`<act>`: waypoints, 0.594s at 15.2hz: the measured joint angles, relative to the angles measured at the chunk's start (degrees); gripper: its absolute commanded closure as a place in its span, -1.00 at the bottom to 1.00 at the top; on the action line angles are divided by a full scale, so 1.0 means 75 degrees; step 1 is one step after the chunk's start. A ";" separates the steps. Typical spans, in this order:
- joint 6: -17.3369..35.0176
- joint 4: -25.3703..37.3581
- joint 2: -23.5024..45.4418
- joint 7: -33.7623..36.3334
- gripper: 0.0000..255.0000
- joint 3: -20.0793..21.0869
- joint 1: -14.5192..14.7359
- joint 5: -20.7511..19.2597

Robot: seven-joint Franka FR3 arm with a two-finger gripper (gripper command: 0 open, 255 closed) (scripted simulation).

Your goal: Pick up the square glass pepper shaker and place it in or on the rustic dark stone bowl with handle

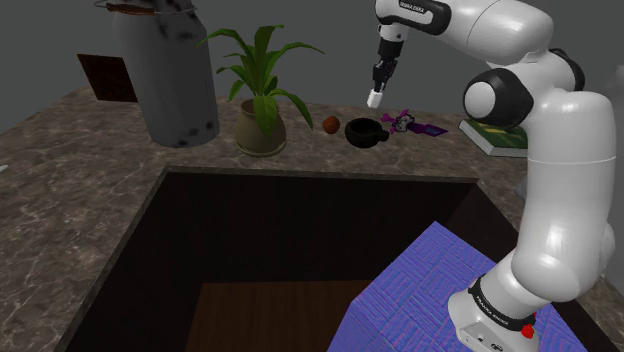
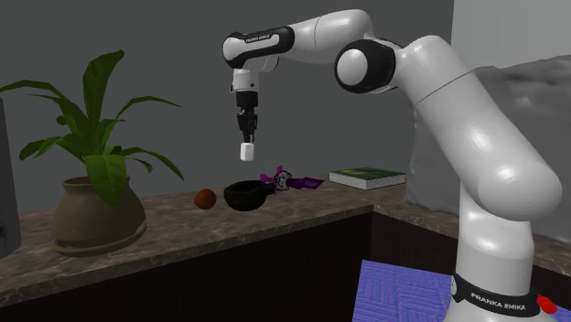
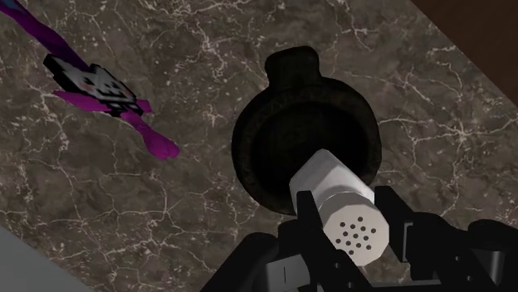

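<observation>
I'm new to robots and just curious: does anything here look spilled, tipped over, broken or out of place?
Nothing stands out. The black gripper clasps the white square shaker upright above the dark bowl with handle, no spill shows on the marbled counter, and the potted green plant stands straight.

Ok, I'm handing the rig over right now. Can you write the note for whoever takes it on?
Gripper: jaws shut on the white shaker.
Shaker: held in the air roughly above the dark bowl, not touching it.
Bowl: on the marble counter, between a brown ball and a purple toy.
Done: pick-up.
Left: lower the shaker into the bowl, open the jaws, pull back.
</observation>
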 measured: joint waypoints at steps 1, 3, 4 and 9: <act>0.0152 -0.0202 -0.0049 -0.0003 1.00 -0.0003 0.0028 -0.0012; 0.0420 -0.0561 -0.0140 0.0009 1.00 -0.0005 0.0093 -0.0036; 0.0536 -0.0704 -0.0165 0.0001 1.00 -0.0007 0.0106 -0.0042; 0.1108 -0.1382 -0.0268 -0.0017 1.00 -0.0009 0.0180 -0.0063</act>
